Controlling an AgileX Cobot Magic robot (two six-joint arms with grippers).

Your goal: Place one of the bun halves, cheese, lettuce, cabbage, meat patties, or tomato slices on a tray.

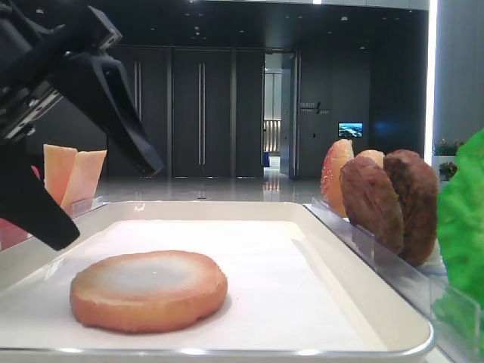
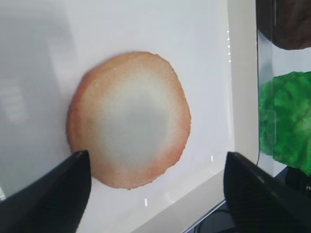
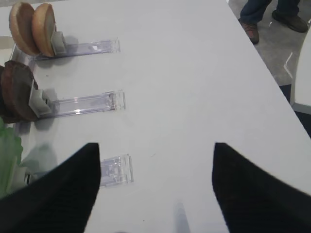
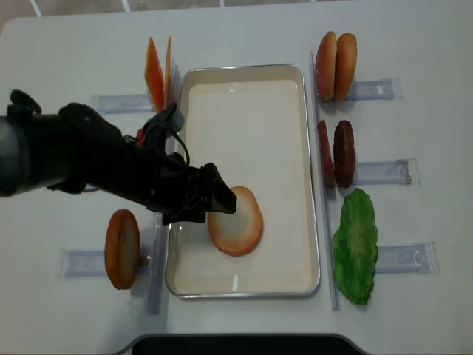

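A bun half (image 4: 238, 222) lies flat, pale face up, on the paper lining of the cream tray (image 4: 244, 68). My left gripper (image 4: 211, 203) hangs just above its left edge with the jaws wide apart. In the left wrist view the bun half (image 2: 129, 119) lies free on the tray (image 2: 243, 97), below the open left gripper (image 2: 156, 154), whose fingers do not touch it. The front view shows the same bun half (image 1: 149, 291) under the raised left gripper (image 1: 110, 203). My right gripper (image 3: 155, 145) is open and holds nothing above bare table.
Clear racks flank the tray. Cheese (image 4: 157, 70) and another bun half (image 4: 122, 248) stand on the left. Two bun halves (image 4: 336, 55), the meat patties (image 4: 336, 151) and the lettuce (image 4: 356, 244) are on the right. A person's feet (image 3: 272, 17) are beyond the table edge.
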